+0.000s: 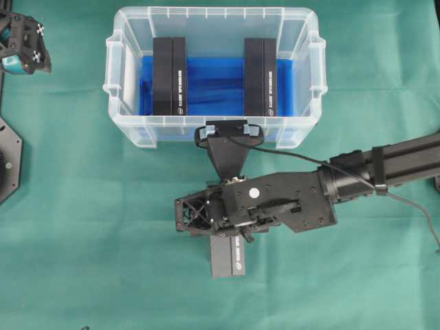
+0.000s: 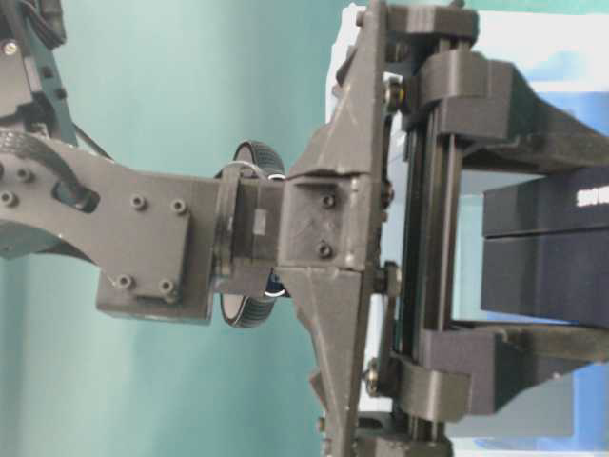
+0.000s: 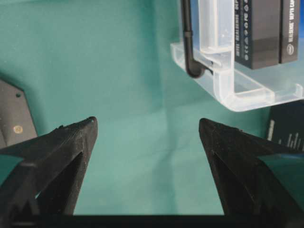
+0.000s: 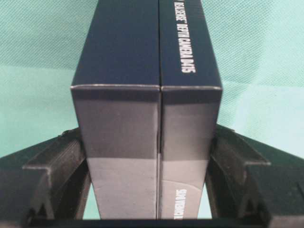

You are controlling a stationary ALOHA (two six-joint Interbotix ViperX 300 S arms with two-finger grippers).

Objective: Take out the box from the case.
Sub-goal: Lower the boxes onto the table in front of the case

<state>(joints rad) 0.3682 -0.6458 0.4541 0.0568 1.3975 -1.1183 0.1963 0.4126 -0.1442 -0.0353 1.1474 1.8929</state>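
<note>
One box [image 1: 227,257] is sitting between my right end effector's [image 4: 151,190] fingers, gripped across its narrow sides, long axis pointing away from the case [image 1: 214,132], low over the green worktop [image 1: 82,240]. My left end effector [image 3: 148,130] is hanging released, well apart.

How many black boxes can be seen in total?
3. One box stands at the case's left, another at its right, a third outside between the right hand's fingers.
</note>
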